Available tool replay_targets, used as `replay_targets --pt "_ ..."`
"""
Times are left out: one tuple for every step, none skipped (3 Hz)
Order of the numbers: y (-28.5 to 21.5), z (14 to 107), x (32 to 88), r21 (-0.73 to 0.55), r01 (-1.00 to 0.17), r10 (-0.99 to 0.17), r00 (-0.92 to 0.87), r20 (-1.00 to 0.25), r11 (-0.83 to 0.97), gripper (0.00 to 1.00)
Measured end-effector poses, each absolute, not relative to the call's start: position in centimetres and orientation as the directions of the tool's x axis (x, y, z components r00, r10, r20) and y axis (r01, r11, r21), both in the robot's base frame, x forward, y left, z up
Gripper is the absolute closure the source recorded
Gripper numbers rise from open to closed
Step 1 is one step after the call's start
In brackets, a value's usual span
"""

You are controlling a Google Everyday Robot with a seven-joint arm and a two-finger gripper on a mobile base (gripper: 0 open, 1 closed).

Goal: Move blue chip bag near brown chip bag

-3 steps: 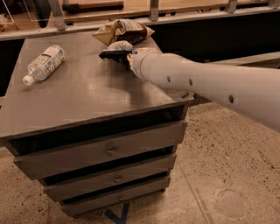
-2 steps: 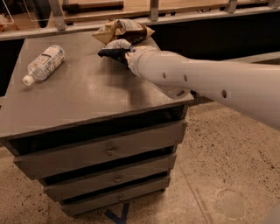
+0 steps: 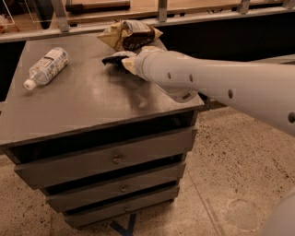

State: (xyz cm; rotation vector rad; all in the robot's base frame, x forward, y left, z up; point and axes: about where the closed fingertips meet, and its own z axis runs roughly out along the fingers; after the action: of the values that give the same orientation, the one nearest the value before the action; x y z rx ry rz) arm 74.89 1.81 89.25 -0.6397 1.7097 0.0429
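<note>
The brown chip bag, tan with a dark brown panel, lies at the far edge of the grey cabinet top. The blue chip bag, dark navy with white patches, lies just in front of it, almost touching. My white arm reaches in from the right across the top. My gripper is at the arm's end, right at the blue bag's right side. The arm's end hides most of it.
A clear plastic bottle with a white label lies on its side at the left of the top. The cabinet has three drawers below. A metal railing runs behind. Speckled floor lies to the right.
The arm and the blue bag have shifted only slightly. The bottle has not moved.
</note>
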Motion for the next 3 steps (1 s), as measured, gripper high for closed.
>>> replay_targets --pt "1.8 89.4 74.6 -0.313 -0.440 -0.391 -0.098 -0.915 0.842 0.00" --pt "-0.8 90.0 73.0 -0.323 -0.432 -0.402 -0.103 -0.910 0.842 0.00" --pt "-5.1 91.4 70.8 -0.365 -0.407 -0.436 -0.096 -0.895 0.837 0.00"
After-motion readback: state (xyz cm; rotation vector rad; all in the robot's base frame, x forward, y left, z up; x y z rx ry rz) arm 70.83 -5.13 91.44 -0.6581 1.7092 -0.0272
